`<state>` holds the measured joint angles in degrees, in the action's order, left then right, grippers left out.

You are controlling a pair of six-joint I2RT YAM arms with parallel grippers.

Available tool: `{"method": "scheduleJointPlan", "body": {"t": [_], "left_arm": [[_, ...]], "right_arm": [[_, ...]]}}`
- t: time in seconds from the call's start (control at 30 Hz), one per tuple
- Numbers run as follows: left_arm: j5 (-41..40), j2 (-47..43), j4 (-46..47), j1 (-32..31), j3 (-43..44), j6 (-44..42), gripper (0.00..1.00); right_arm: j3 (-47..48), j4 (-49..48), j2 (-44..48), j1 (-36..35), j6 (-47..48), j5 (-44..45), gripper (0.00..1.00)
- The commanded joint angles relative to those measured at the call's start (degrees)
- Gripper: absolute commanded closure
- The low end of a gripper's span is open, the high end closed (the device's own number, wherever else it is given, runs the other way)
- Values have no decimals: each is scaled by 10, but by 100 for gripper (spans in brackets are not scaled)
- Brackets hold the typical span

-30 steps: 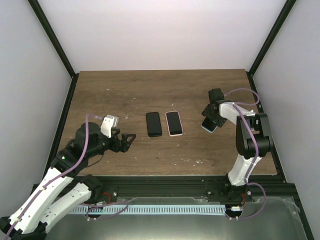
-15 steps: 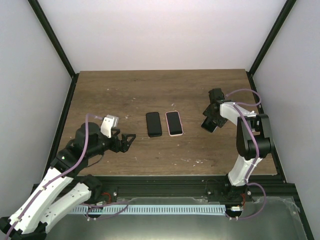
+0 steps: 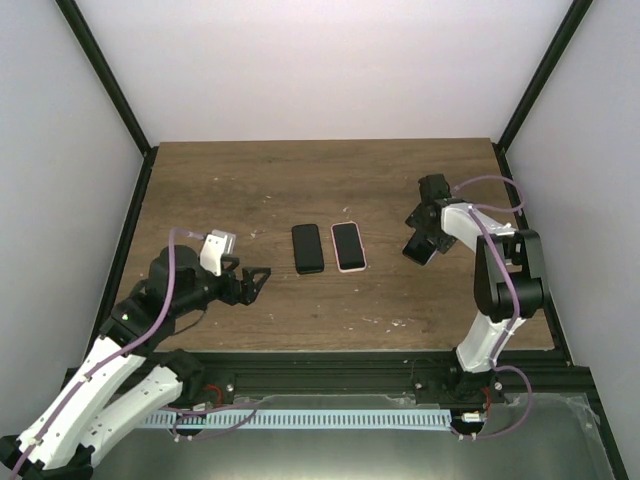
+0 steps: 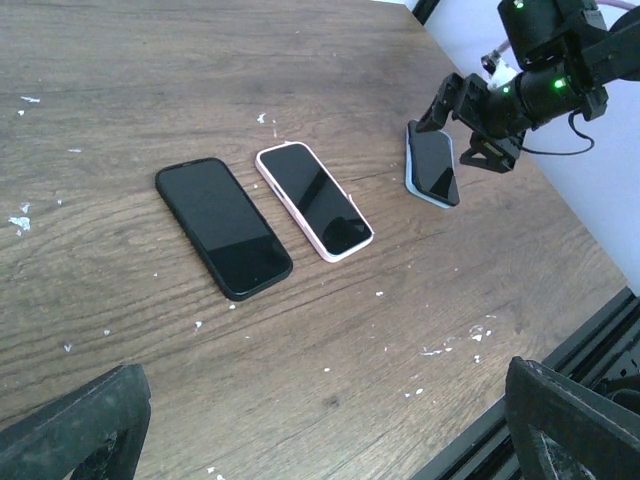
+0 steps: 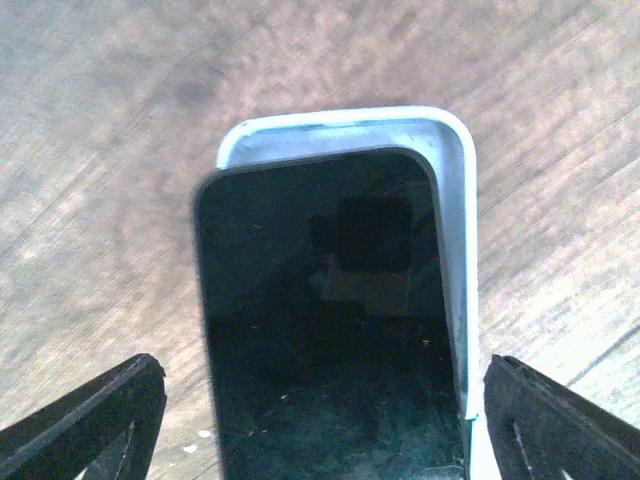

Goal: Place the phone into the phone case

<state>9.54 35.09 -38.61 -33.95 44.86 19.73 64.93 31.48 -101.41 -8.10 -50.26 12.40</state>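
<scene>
phone (image 5: 330, 330): glossy black slab | case (image 5: 330, 133): pale-blue, rounded corners | table (image 5: 100, 150): scuffed woodgrain

On the table (image 3: 250, 180), a spare phone (image 3: 308, 248) lay in the middle, with a cased phone (image 3: 348, 246) just beside it on the right. Further right, the phone (image 5: 330, 330) lay on the phone (image 3: 420, 248) case (image 5: 455, 200), under my right claw. My left claw (image 3: 255, 280) sat to the left of them all.

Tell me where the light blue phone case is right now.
In the left wrist view the light blue phone case lies on the table's right side, under the right end effector, right of the pink-cased phone. A dark phone rests on it.
</scene>
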Motion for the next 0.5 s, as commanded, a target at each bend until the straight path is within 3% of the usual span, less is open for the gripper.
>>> {"method": "scheduleJointPlan", "body": {"t": [0.0, 0.1, 0.47], "left_arm": [[1, -5, 8, 4, -7, 0, 2], [6, -1, 10, 4, -8, 0, 2], [4, 14, 7, 4, -7, 2, 5]], "right_arm": [[0, -50, 47, 19, 88, -4, 8], [-14, -82, 49, 49, 142, -37, 1], [38, -102, -36, 126, 217, -112, 0]]}}
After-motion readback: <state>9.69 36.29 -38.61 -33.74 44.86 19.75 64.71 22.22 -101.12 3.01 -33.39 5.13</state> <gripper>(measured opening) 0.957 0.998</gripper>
